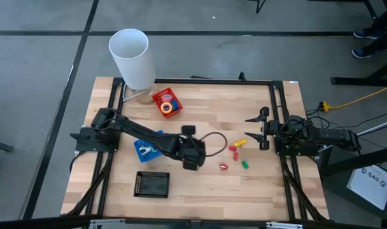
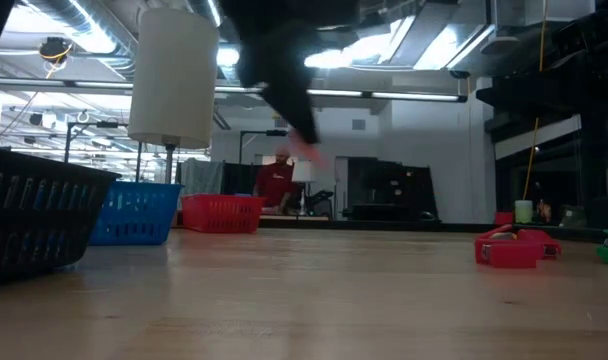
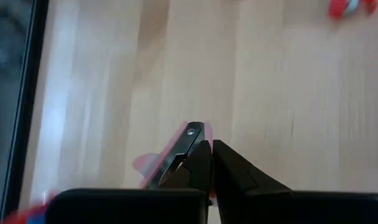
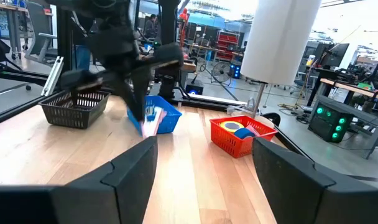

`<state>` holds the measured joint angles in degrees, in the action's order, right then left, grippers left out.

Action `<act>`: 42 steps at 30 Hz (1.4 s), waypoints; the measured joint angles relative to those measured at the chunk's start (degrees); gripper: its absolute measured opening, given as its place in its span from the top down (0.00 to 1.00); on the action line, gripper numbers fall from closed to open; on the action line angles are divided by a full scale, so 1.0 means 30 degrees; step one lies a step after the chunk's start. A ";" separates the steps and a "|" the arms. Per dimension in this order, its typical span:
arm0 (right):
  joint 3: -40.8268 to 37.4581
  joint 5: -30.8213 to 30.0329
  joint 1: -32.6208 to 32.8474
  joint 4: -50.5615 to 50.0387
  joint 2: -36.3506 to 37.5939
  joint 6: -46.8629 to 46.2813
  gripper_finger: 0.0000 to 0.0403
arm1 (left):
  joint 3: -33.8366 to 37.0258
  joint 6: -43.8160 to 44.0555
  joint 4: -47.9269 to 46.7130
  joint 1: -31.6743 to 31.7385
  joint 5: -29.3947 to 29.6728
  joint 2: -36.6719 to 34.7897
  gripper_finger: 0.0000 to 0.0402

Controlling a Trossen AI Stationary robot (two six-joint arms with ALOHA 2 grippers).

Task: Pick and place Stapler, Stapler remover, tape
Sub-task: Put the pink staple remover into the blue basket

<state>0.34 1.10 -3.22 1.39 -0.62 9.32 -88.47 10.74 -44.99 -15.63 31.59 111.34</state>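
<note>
Black basket point(image 1: 153, 184) lies nearest the table's front edge; beyond it the left gripper point(image 1: 192, 156) hangs mid-table, jaws clamped on a pink, flat-bodied stapler remover point(image 3: 176, 155) with a dark metal tip. Judged step: carrying the remover to a basket; next, a swing over the blue basket point(image 1: 146, 146) at far left and release. Yellow and blue tape point(image 1: 168, 105) rolls already sit in the red basket point(image 1: 156, 98). Right gripper point(image 1: 263, 130) waits at right, jaws apart
</note>
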 joint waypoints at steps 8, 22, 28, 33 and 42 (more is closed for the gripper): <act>0.0003 -0.0004 0.0000 0.0007 0.0000 0.0000 0.35 | 0.0000 0.5745 -0.5972 -0.0901 -0.0026 -0.1163 0.99; 0.0000 -0.0006 0.0007 0.0007 0.0000 0.0000 0.35 | 0.0605 1.4645 -1.4824 -0.2961 -0.1480 -0.3308 0.99; 0.0005 -0.0005 0.0003 0.0005 0.0000 0.0000 0.35 | 0.3371 1.5955 -1.4200 -0.3164 -0.6463 -0.4318 0.99; 0.0007 0.0000 0.0007 0.0000 0.0000 0.0000 0.35 | 0.5746 1.5874 -1.2662 -0.2791 -0.8480 -0.5045 0.99; 0.0000 -0.0006 0.0001 0.0007 0.0000 0.0000 0.35 | 0.7876 1.3597 -0.8311 -0.1969 -0.8588 -0.6072 0.97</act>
<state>0.34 1.09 -3.22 1.41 -0.62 9.32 -64.84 51.53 -69.92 -21.54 5.82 93.12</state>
